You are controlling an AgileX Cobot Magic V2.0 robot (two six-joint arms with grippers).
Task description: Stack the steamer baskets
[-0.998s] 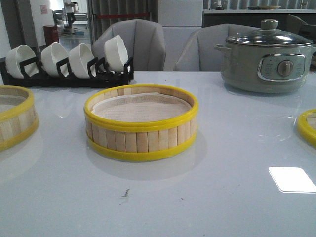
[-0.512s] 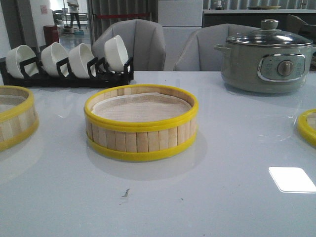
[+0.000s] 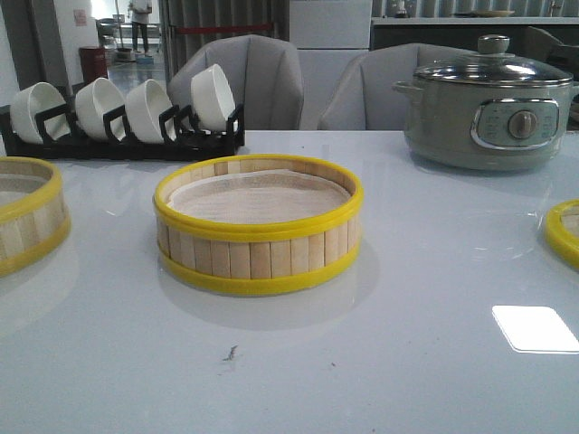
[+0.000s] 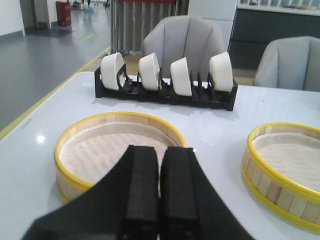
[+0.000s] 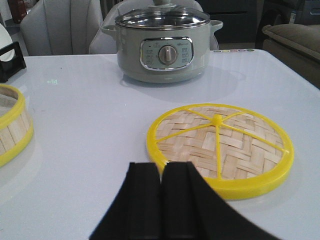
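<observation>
Left hand (image 4: pixel 160 200): black pads pressed together, clenched on nothing, hanging well above the desk, short of the left basket
Right hand (image 5: pixel 160 200): pads also closed flat against each other, empty, poised above the desk at the near edge of the lid
Desk (image 3: pixel 380 362): glossy white, a small dark mark near its front and a bright square reflection at front right
Middle basket (image 3: pixel 259 226): stands alone at the desk's centre, pale slat wall, yellow rims top and bottom, a pale liner inside
Left basket (image 3: pixel 27 217): at the left edge of the front view, cut off by the frame, well apart from the middle basket; empty, woven floor showing in the left wrist view (image 4: pixel 117 150)
Lid (image 5: pixel 219 145): woven bamboo with yellow rim, spokes and centre knob, flat on the desk at right; only its edge shows in the front view (image 3: pixel 565 231)
Bowls (image 3: pixel 127 108): four white ones on edge in a black rack (image 3: pixel 122 140) at back left
Pot (image 3: pixel 493 104): grey-green, glass lid, dial on a front panel; the panel markings are too small to read
</observation>
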